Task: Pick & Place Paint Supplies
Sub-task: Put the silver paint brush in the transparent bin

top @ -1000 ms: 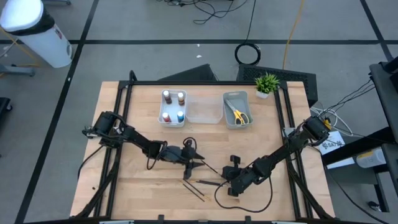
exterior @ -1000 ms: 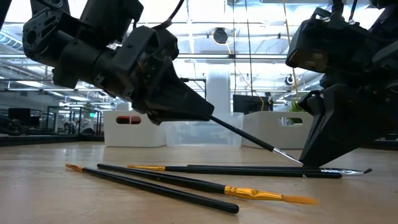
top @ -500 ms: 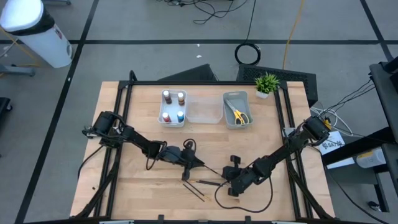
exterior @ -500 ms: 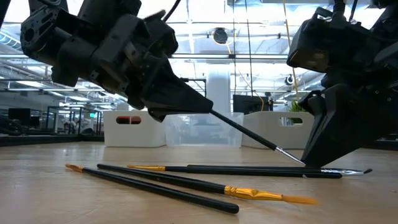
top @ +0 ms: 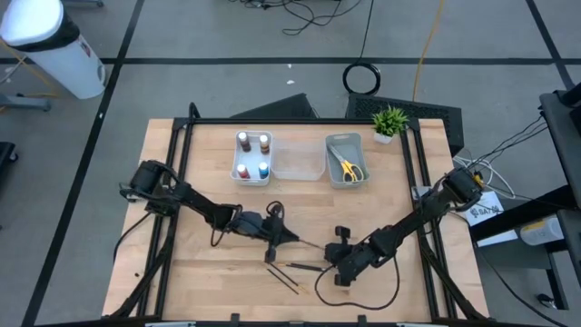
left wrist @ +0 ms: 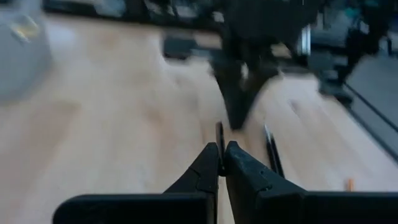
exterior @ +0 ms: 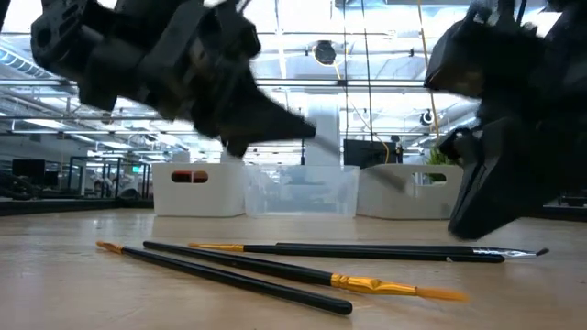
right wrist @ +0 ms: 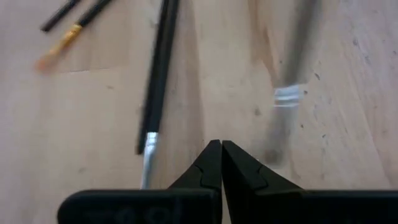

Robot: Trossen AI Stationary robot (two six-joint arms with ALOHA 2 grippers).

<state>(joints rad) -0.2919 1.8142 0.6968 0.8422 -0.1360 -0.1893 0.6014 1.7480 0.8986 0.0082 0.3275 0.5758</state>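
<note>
My left gripper (top: 290, 238) is shut on a thin dark brush (exterior: 385, 177), which is blurred in the low view. It sits left of the table's middle. My right gripper (top: 331, 263), just right of it, is shut with nothing between its fingers (right wrist: 210, 163), low over bare wood. Four more brushes (exterior: 303, 275) lie flat on the table near the front edge, beside and below both grippers. The paint bottles (top: 252, 156) stand in the white tray (top: 234, 173). Yellow-handled scissors (top: 349, 167) lie in the grey tray (top: 329, 163). My left gripper pinches the brush's handle (left wrist: 219, 132) between its two fingers, close to the handle's end. The fingers come from the table's left, nearly level, and lie along the brush. The brush sticks out ahead of the fingertips, slanting down toward my right gripper, lifted clear of the table.
A clear tray (top: 298, 163) stands between the white and grey trays at the table's far side. A small potted plant (top: 388, 121) is at the far right corner. Cables trail beside both arms. Bare wood lies between the trays and the grippers.
My left gripper has risen with the brush. The brush's bristle end, which rested on the table beside my right gripper, has come up off the wood. The four other brushes have stayed where they were.
</note>
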